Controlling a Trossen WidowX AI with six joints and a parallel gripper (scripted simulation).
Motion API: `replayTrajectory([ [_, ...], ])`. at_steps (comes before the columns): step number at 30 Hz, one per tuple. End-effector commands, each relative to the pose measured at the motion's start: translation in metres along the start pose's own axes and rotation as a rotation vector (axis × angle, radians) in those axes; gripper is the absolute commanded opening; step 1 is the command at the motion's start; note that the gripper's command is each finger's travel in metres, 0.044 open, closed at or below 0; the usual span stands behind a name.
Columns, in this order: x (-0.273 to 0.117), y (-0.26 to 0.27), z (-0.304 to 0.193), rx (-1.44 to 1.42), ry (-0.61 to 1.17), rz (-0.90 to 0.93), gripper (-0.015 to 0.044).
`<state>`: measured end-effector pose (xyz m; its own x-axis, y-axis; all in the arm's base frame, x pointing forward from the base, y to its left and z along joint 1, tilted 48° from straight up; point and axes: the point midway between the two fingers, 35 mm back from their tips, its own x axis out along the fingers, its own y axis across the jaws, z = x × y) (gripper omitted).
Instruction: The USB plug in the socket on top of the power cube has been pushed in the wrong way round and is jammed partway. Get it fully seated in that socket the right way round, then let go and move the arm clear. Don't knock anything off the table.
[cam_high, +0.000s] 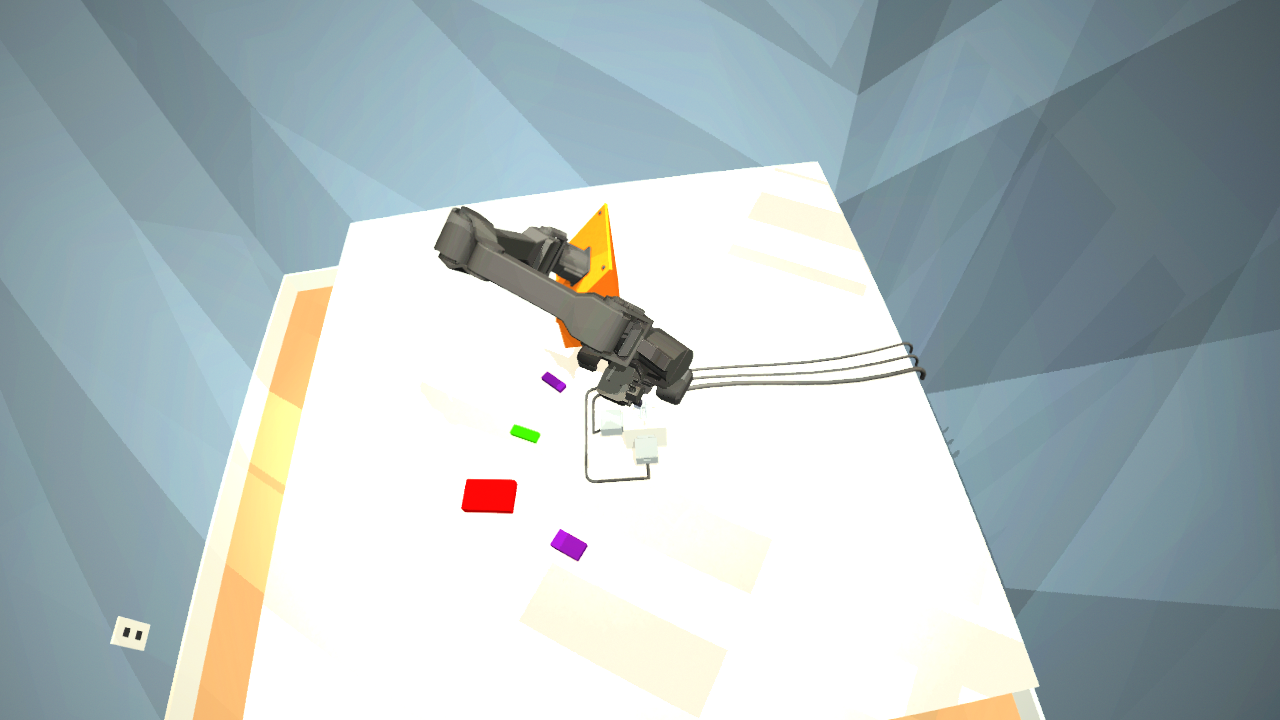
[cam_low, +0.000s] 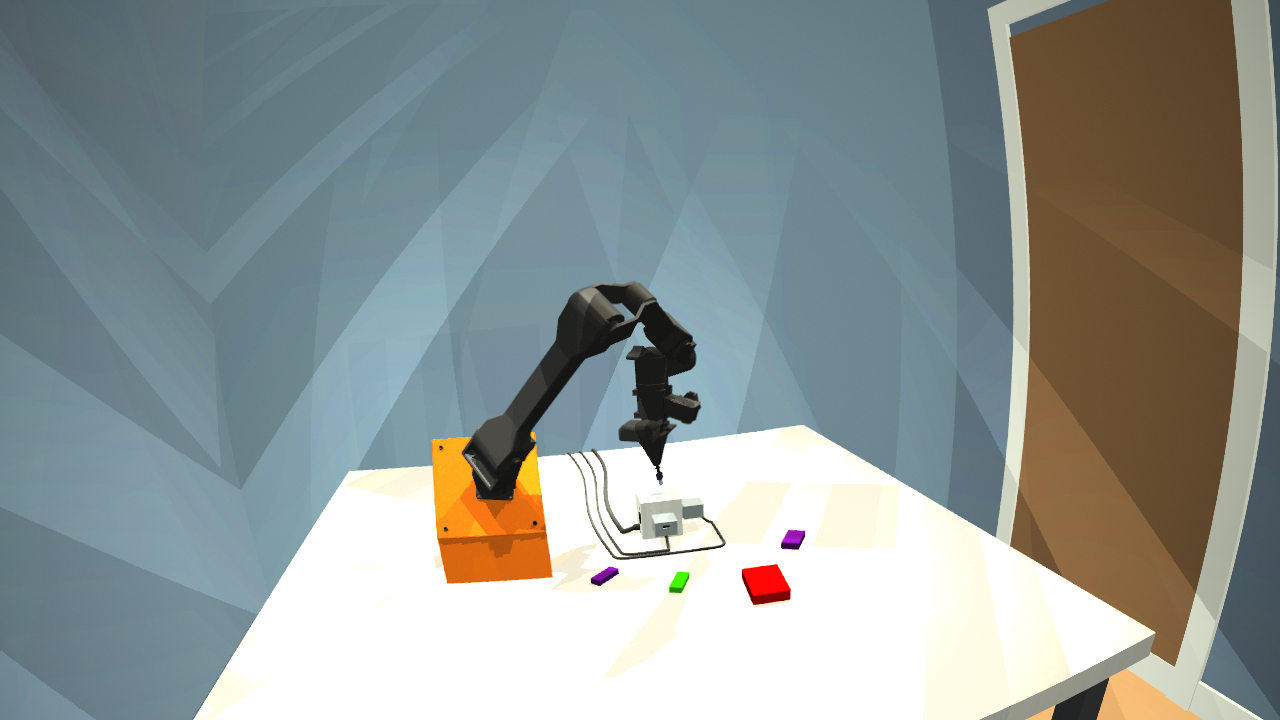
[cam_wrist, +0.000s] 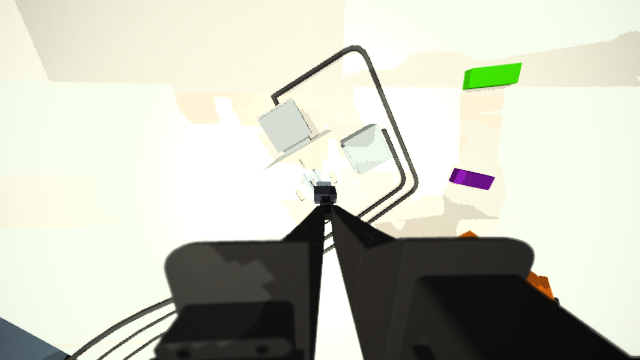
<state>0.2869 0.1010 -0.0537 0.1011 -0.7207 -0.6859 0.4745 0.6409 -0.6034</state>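
Note:
My gripper (cam_low: 658, 467) (cam_wrist: 327, 212) is shut on the small dark USB plug (cam_low: 659, 476) (cam_wrist: 325, 193), pointing down over the white power cube (cam_high: 643, 434) (cam_low: 648, 519) (cam_wrist: 315, 160). The plug's pale metal end faces the cube top and looks just above it; any contact is too small to tell. In the wrist view the pale top socket (cam_wrist: 311, 178) shows just beyond the plug, turned at an angle to it. Which way round the plug faces is unclear. The arm hides the plug in the top view.
Grey adapters (cam_high: 646, 450) (cam_low: 692, 507) (cam_wrist: 285, 125) stick out from two cube sides, with dark cables (cam_high: 586, 447) around them. A red block (cam_high: 489, 495) (cam_low: 766, 583), a green block (cam_high: 525, 433) (cam_wrist: 492, 76) and two purple blocks lie nearby. The orange base (cam_low: 494, 559) supports the arm.

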Motion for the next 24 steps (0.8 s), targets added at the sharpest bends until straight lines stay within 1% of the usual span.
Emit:
replayTrajectory([
  [1,0.0007,-0.0006,-0.0006,0.115,0.001,-0.002,0.0000],
  [24,0.0007,-0.0006,-0.0006,0.717,0.000,-0.003,0.0000],
])
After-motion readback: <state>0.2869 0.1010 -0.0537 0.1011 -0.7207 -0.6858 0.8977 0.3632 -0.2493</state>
